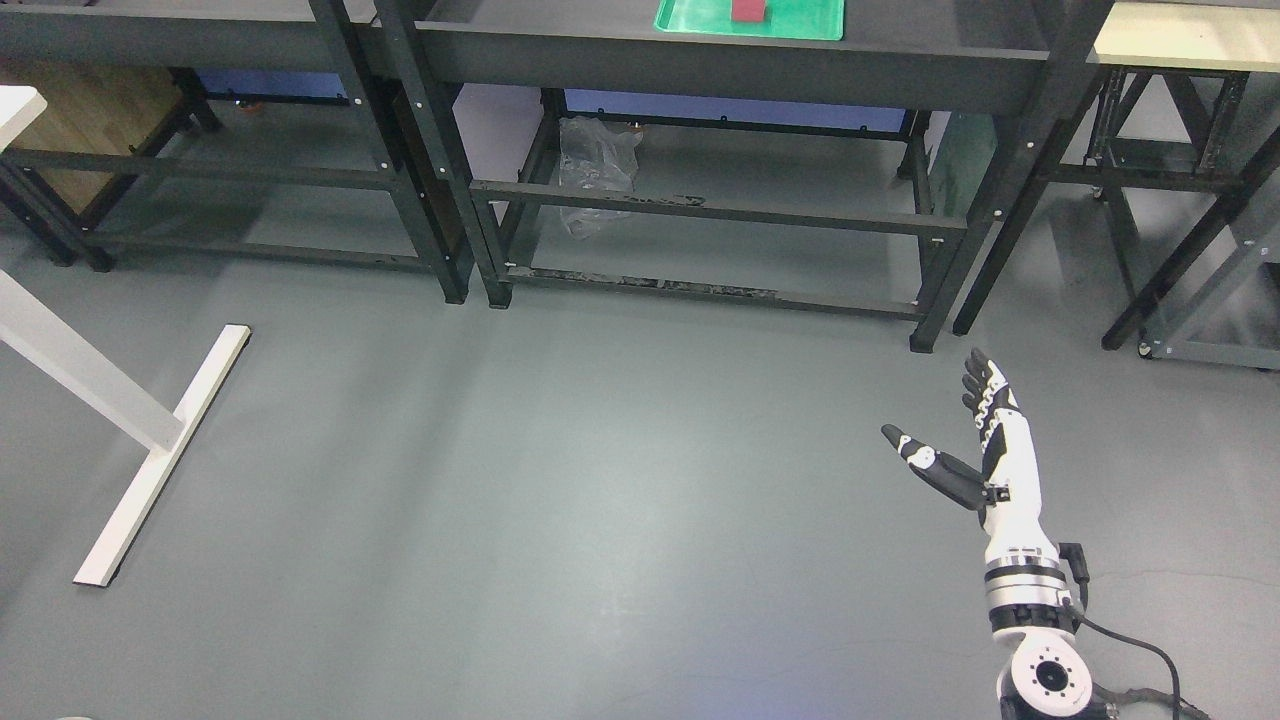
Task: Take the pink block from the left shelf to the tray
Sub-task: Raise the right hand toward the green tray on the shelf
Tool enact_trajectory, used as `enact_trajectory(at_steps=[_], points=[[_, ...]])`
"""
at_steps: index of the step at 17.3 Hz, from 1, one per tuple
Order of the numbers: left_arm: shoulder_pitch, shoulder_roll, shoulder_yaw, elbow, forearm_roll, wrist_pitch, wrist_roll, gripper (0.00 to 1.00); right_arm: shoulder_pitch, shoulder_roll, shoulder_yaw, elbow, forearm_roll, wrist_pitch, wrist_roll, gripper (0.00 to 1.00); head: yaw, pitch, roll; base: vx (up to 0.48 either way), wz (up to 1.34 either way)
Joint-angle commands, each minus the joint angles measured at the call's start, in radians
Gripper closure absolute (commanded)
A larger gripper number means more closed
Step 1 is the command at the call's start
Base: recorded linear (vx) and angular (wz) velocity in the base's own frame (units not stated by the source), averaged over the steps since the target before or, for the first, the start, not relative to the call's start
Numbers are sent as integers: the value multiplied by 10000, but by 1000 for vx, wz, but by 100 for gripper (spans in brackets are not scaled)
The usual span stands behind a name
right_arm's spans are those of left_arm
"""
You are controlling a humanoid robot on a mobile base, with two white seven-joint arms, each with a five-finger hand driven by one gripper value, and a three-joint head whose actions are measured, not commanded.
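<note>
Right hand (985,440), fingers spread and holding nothing, hangs over the floor (560,480), well apart from the shelves. The block (748,10) lies on the green tray (690,22) at the top edge. Likely risk: reaching from this far would fall short.

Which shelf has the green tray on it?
The middle shelf: the green tray with a reddish block sits on top. The others show no tray.
</note>
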Motion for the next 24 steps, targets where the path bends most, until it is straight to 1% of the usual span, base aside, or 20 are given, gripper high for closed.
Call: enact_trajectory(at_steps=[1,7,9,18,19,20,21,22,23,24], points=[[-322,175,0,-175,0,-7,6,0,-66,-175,226,-155,-1,152,10,0,0,0,0,0,0],[-322,175,0,-175,0,-7,6,0,-204,-230,242,-155,-1,199,10,0,0,0,0,0,0],[-322,175,0,-175,-15,-7,6,0,-220,-383,257,-155,-1,199,10,0,0,0,0,0,0],[-322,175,0,-175,0,-7,6,0,-419,-322,932,-109,60,230,-6,0,0,0,0,0,0],[-322,175,0,-175,0,-7,6,0,-419,-368,948,-109,106,276,9,0,0,0,0,24,-1],[-322,175,0,-175,0,-7,6,0,-465,-550,933,-109,167,549,10,0,0,0,0,24,-1],[-322,175,0,-175,0,-7,6,0,-602,-841,963,-124,381,567,-36,1,0,0,0,50,-7],[-322,175,0,-175,0,-7,6,0,-892,-1178,963,-140,1339,507,-204,1,0,0,0,50,-7],[-322,175,0,-175,0,-7,6,0,-1229,-1515,948,-140,3794,506,-737,6,0,0,0,74,0],[-322,175,0,-175,-15,-7,6,0,-1490,-1716,963,-125,5201,597,-1152,6,0,0,0,91,0]])
